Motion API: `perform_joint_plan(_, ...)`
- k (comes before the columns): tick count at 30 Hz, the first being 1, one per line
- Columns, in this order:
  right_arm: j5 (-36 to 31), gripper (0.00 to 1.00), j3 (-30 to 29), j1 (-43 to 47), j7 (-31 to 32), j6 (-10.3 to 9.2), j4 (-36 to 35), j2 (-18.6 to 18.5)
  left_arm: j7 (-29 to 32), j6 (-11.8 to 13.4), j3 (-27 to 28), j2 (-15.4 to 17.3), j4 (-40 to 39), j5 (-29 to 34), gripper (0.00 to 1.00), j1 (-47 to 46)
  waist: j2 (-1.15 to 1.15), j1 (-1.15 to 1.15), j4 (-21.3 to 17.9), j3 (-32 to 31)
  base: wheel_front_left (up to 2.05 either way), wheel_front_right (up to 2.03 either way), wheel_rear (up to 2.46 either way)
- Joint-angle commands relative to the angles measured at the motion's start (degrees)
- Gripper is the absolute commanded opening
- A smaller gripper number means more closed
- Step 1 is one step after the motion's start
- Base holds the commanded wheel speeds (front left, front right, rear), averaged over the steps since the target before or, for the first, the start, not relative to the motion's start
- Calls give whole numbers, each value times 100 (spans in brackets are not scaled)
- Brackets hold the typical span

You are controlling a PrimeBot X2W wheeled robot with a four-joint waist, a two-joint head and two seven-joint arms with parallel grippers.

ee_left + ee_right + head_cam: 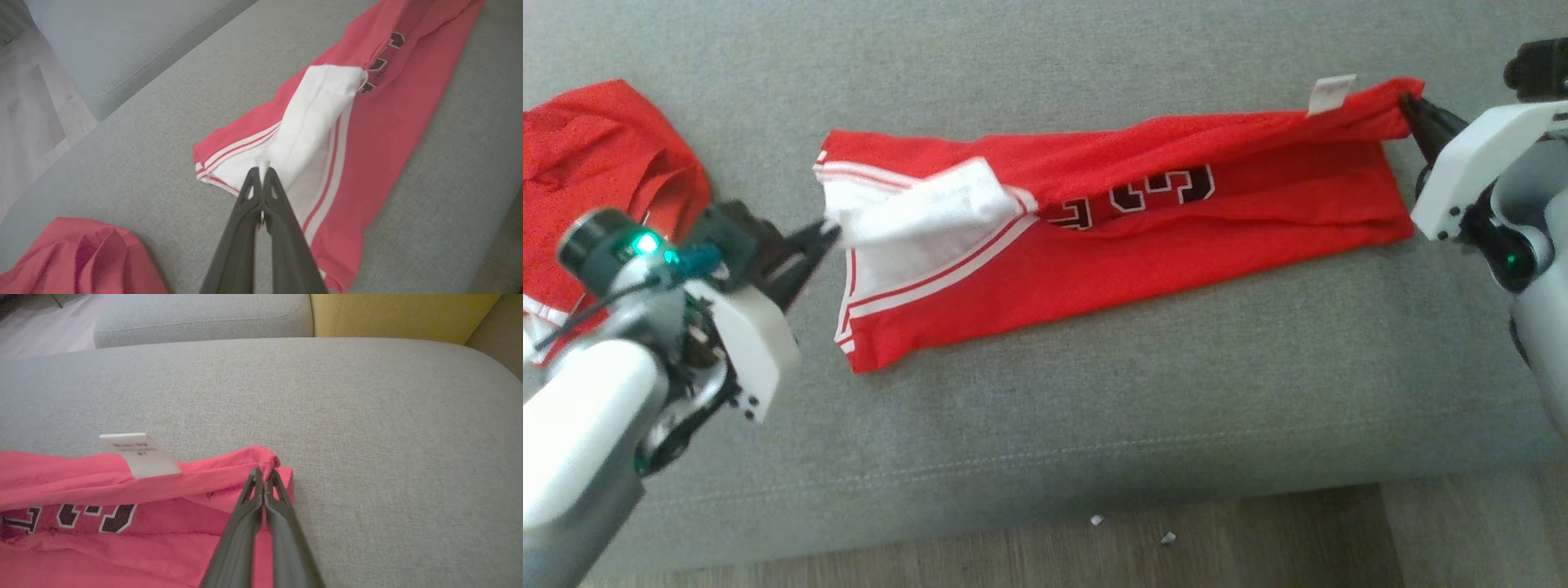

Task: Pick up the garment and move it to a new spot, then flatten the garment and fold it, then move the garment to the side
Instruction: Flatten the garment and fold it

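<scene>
Left gripper (261, 167): I read both dark fingers pressed together, with a pinch of white cloth caught between the tips. That cloth is the white side panel (915, 216) at the left end of the red jersey (1143, 245), a sleeveless top with red-and-white striped trim and dark numerals outlined in white.

Right gripper (263, 473): fingers likewise closed, clamped on the red corner at the jersey's opposite end. Just beside that corner a white rectangular care label (139, 455) stands up from the upper hem.

Between the two grips the jersey forms a long, narrow band, doubled lengthwise. It rests on the grey woven sofa seat cushion (1094, 408). It runs from left of the cushion's centre to near the right edge, well back from the front edge. The left end lies wider and nearer the front edge; the right end sits farther back and looks slightly raised at the pinch.

A second crumpled red garment (596, 163) lies at the cushion's left side, apart from the jersey.

Beyond the front edge I see pale wood floor (1258, 531) with two small white scraps (1097, 519). In the right wrist view a yellow upholstered cushion (400, 314) sits past the far edge.
</scene>
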Motion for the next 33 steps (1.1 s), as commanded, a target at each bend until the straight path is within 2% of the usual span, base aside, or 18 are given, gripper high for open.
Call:
perform_joint_plan(1,31,0,122,91,62,36,-278,-193,53,13,242,315,-235,-47,0,-142,0,0,-22,-22,0,0,0)
perform_joint_plan(10,47,0,450,263,464,36,-631,-558,254,-15,101,417,-508,-166,0,50,0,0,-51,-7,0,0,0)
perform_joint_plan(11,57,21,528,293,534,36,-699,-607,271,-18,88,425,-523,-177,0,65,0,0,-52,-9,0,0,0)
perform_joint_plan(12,35,79,648,327,604,36,-788,-676,286,-20,75,432,-531,-189,0,82,0,0,-53,-14,0,0,0)
perform_joint_plan(13,27,100,739,357,659,36,-873,-749,297,-20,62,441,-536,-197,0,100,0,0,-58,-17,0,0,0)
perform_joint_plan(15,56,100,743,375,679,36,-969,-885,324,-11,34,440,-542,-220,0,146,0,0,-60,-9,0,0,0)
perform_joint_plan(16,74,100,745,394,695,36,-1006,-946,338,-4,11,423,-545,-233,29,175,0,0,-55,-9,0,0,0)
perform_joint_plan(17,76,100,776,429,740,36,-1045,-999,346,8,-12,396,-543,-252,77,212,0,0,-51,-25,0,0,0)
perform_joint_plan(18,72,100,809,463,775,36,-1090,-1052,347,29,-27,362,-540,-280,100,251,0,0,-48,-45,0,0,0)
perform_joint_plan(21,152,100,759,536,791,36,-1203,-1157,318,98,-60,301,-530,-306,100,345,0,0,-42,-138,0,0,0)
perform_joint_plan(25,308,100,461,591,663,36,-1334,-1129,62,355,136,203,-527,-457,100,463,0,0,-50,-316,0,0,0)
perform_joint_plan(29,517,100,-122,664,394,36,-1444,-863,-377,736,541,27,-567,-787,100,634,0,0,-72,-514,0,0,0)
perform_joint_plan(33,563,100,-676,849,-17,36,-1674,-493,-1046,1105,1046,-281,-632,-1180,100,846,0,0,-75,-653,0,0,0)
